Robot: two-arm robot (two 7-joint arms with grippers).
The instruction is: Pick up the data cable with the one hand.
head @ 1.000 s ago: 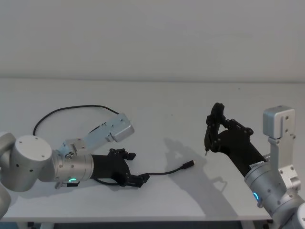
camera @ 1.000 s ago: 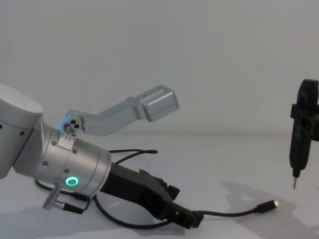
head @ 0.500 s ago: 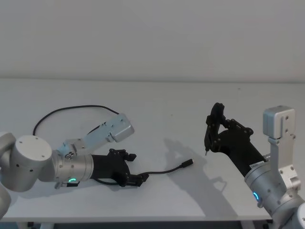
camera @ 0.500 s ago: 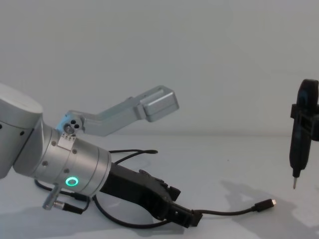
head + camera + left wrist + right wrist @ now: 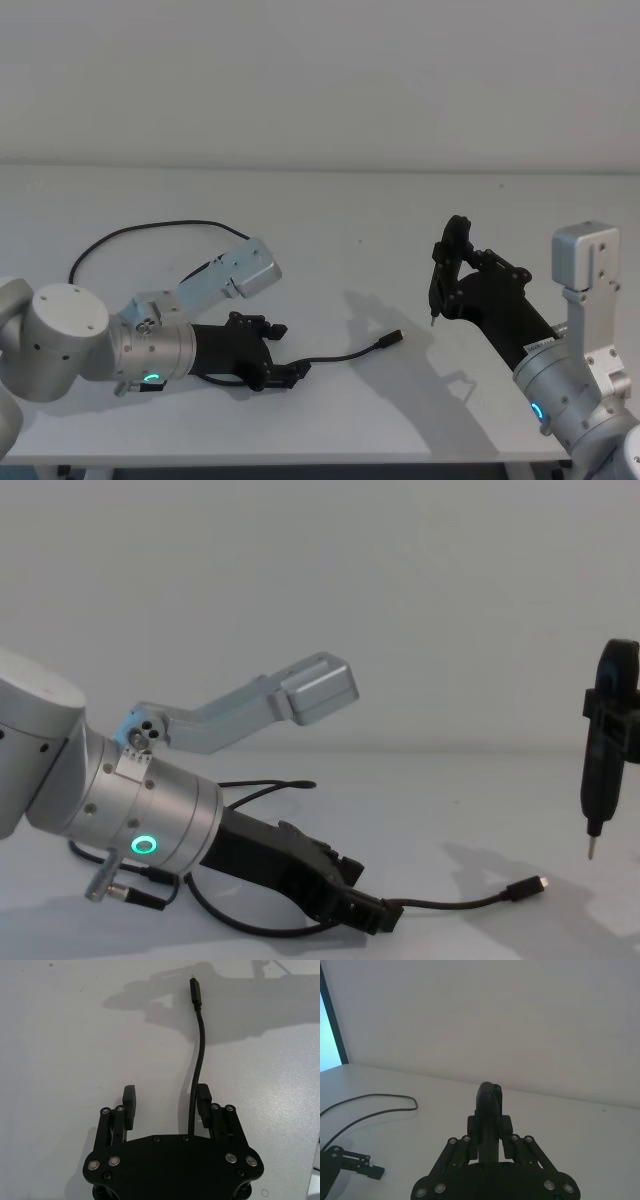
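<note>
The left gripper [image 5: 288, 350] is held low over the front of the white counter [image 5: 340, 215]. It is reached out toward the right from a thick silver wrist [image 5: 150, 800] on which a green ring [image 5: 147, 845] is lit. Its fingers [image 5: 129, 1105] are spread wide apart, and nothing is clamped between them. In the left wrist view the data cable [image 5: 199, 1045] is seen to run out from under the palm and through the gap — close along the inner face of one finger and well apart from the other; whether that finger is touched cannot be told. Beyond the fingers the cord is laid on the counter in a gentle curve. It ends near the middle of the counter in the plug [image 5: 392, 340], whose silver tip is pointed away from the gripper. Behind the left arm the rest of the cord is laid in a wide loop toward the counter's far left.

The right gripper [image 5: 447, 288] is held above the counter on the right side, apart from the plug. Its fingers are closed on a slim dark tool [image 5: 598, 770] — kept upright, with its thin tip pointed down and clear of the counter surface.
</note>
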